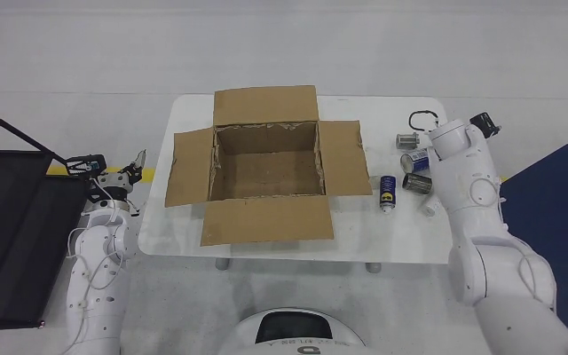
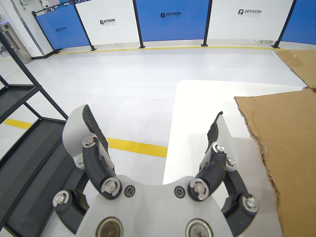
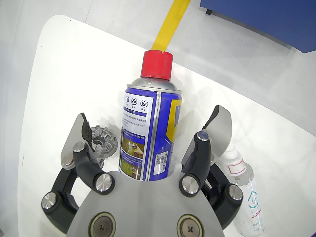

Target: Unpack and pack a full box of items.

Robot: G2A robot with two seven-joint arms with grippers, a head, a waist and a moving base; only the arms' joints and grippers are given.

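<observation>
Both released: right jaws straddle spray can near table edge; left jaws over opposite edge.

pale floor, yellow line, blue-white partitions

Box open from above; right side crowded, left side open.

Box mouth faces up, with four flaps folded out above the table. Right of box: a spray can sits between the right gripper's spread fingers, a metal part and a clear bottle just outside them. A second can lies just beside the right flap. Left of box: a bare table strip, then a black rack.
</observation>
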